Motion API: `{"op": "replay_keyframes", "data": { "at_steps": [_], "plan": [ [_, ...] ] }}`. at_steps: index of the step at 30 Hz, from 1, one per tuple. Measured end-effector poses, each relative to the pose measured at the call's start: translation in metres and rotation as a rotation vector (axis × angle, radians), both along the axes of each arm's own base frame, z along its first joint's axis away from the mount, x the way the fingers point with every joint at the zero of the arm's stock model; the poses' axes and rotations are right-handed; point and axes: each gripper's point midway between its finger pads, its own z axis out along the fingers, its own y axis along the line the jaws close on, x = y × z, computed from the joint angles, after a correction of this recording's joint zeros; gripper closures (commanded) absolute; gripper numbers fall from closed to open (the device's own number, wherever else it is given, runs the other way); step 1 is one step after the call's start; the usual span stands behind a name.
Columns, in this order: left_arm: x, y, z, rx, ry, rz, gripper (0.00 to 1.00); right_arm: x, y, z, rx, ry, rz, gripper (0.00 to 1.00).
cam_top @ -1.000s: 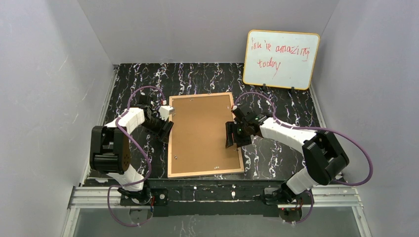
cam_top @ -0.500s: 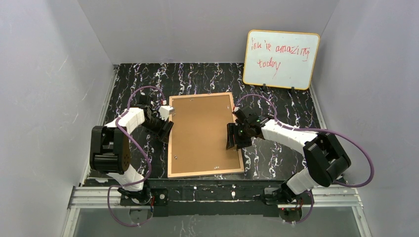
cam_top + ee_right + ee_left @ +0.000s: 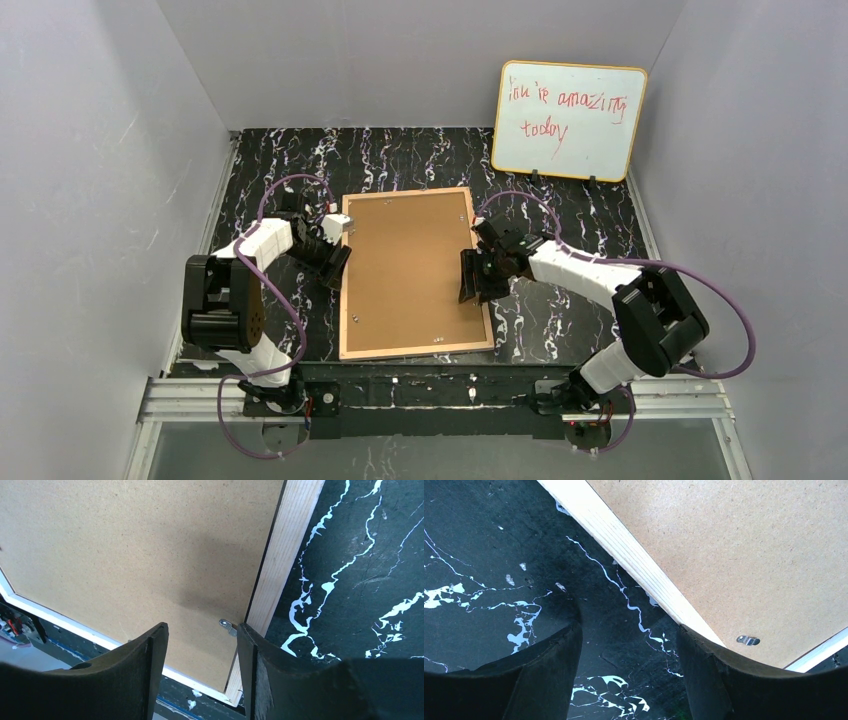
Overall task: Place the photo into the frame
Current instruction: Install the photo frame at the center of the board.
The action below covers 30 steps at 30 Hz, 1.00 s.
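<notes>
The frame (image 3: 415, 351) lies flat in the middle of the black marbled bench (image 3: 560, 180), back side up, so its tan wooden rails and the brown backing board (image 3: 410, 270) set inside them face upward. Its long axis runs from the near edge of the bench toward the back wall. One short side points at the arm bases and the other at the far wall.

The left gripper (image 3: 335, 262) sits low at the frame's left long rail, about midway along it. Its jaws are spread, with only bare bench between them, and one finger (image 3: 704, 670) is just beside the rail's outer edge.

The right gripper (image 3: 470, 280) is at the opposite long rail, also with its jaws apart and holding nothing. One finger (image 3: 145, 665) is over the backing board and the other over the rail's inner edge, right by a small metal tab (image 3: 227, 625). Whether it touches the tab cannot be told.

An orange-rimmed whiteboard (image 3: 568, 120) with red writing stands at the far right, well apart from the frame.
</notes>
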Motion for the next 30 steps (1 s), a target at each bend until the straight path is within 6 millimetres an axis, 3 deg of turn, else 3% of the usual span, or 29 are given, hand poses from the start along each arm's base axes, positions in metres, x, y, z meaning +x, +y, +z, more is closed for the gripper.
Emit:
{"op": "replay_keyframes", "data": {
  "at_steps": [19,24,30],
  "plan": [
    [0.0,-0.002,0.0,-0.01,-0.02,-0.005,0.33,-0.004,0.002,-0.001,-0.005,0.101,0.004,0.4],
    [0.0,-0.016,-0.002,-0.061,-0.031,-0.031,0.32,-0.043,0.004,-0.011,0.022,0.275,0.026,0.4],
    [0.002,-0.018,-0.001,-0.07,-0.039,-0.034,0.33,-0.051,0.007,-0.008,0.043,0.327,0.019,0.39]
  ]
}}
